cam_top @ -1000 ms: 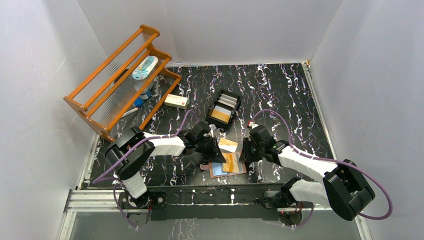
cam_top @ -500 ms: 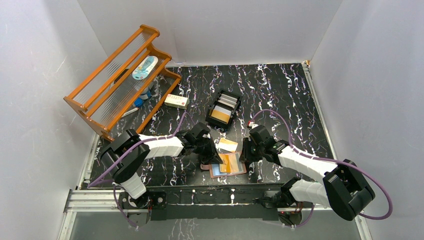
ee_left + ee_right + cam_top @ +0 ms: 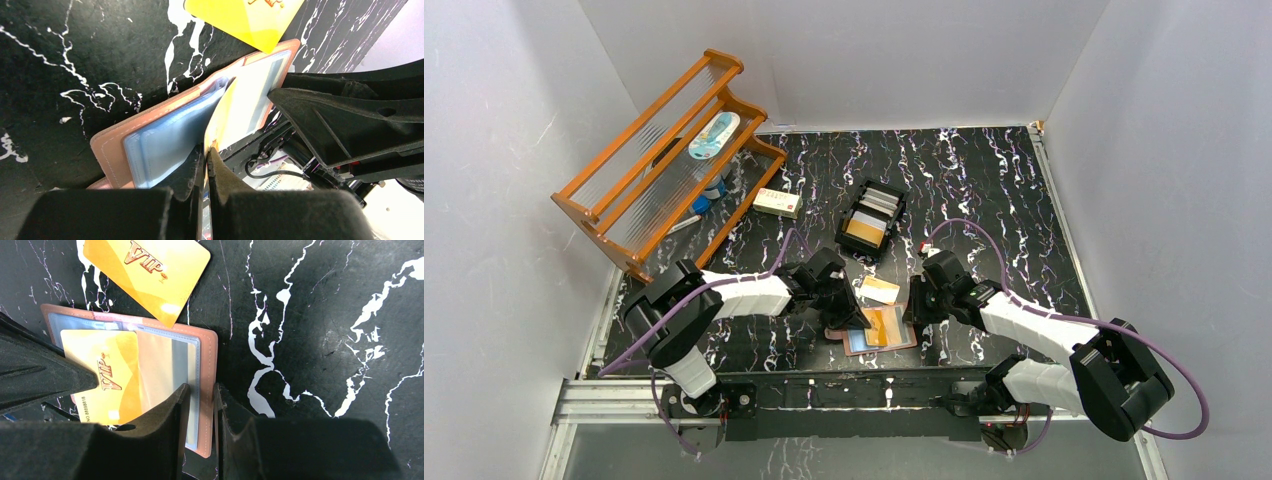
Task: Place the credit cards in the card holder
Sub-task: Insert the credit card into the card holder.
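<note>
One gold card [image 3: 107, 375]: pinched at its edge by the left gripper [image 3: 206, 150]; leaning into the open card holder [image 3: 207, 365].
Right gripper [image 3: 199, 390]: unmoved, fingers part open across the holder's right flap edge.
Second gold card [image 3: 145, 270]: flat on the table [image 3: 325, 315], corner overlapping the holder's far edge.

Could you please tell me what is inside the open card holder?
Clear plastic sleeves line the card holder. A gold VIP card, pinched by the left hand, lies over them, one end seemingly slid under a sleeve. Whether further cards sit deeper is covered.
</note>
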Controlling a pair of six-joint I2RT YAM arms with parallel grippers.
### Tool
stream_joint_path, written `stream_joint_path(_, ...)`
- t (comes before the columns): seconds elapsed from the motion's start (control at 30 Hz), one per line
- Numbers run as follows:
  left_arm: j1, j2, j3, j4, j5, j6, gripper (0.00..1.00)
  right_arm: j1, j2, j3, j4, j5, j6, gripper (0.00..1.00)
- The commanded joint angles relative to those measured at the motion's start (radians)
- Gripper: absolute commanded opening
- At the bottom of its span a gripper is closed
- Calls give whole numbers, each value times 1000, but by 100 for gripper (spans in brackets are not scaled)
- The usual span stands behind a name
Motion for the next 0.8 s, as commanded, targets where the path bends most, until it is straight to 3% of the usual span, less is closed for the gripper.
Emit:
stream_joint_path(0.0, -15, -31, -26, -74, -45, -12, 0, 1, 18, -21, -15, 18, 0, 32)
stream_joint_path(0.4, -16, -54, -11, -146, -108, 13, 0, 2, 21, -20, -16, 19, -2, 32)
stream_joint_path(0.77, -30, 8, 24, -103, -66, 6, 0, 1, 21, -20, -16, 19, -2, 32)
